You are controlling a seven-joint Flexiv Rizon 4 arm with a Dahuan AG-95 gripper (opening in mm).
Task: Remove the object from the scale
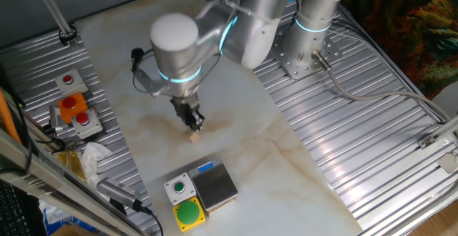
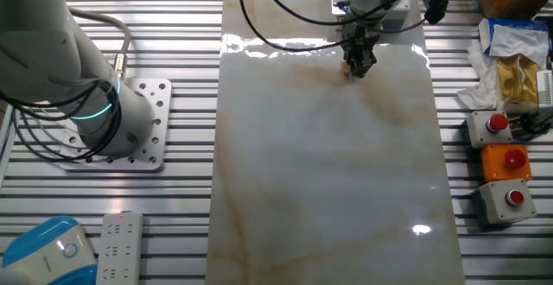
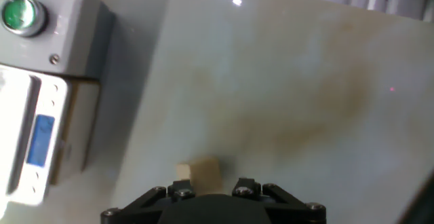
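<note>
Cube (image 1: 194,136) sits on the counter (image 1: 286,157), off the scale (image 1: 215,185), which lies toward 5 o'clock, well apart. The fingers (image 1: 195,124) hang right above the cube; they're partly spread. Green-button box (image 1: 179,188) flanks the scale.

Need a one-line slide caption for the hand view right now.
Tiny light tan wooden cube on the marble tabletop just ahead of the gripper, off the small square scale at left.

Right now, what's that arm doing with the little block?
Gripper low over marble table. Wooden cube off the scale, on the table. Gripper partly open. Nothing blocking.
</note>
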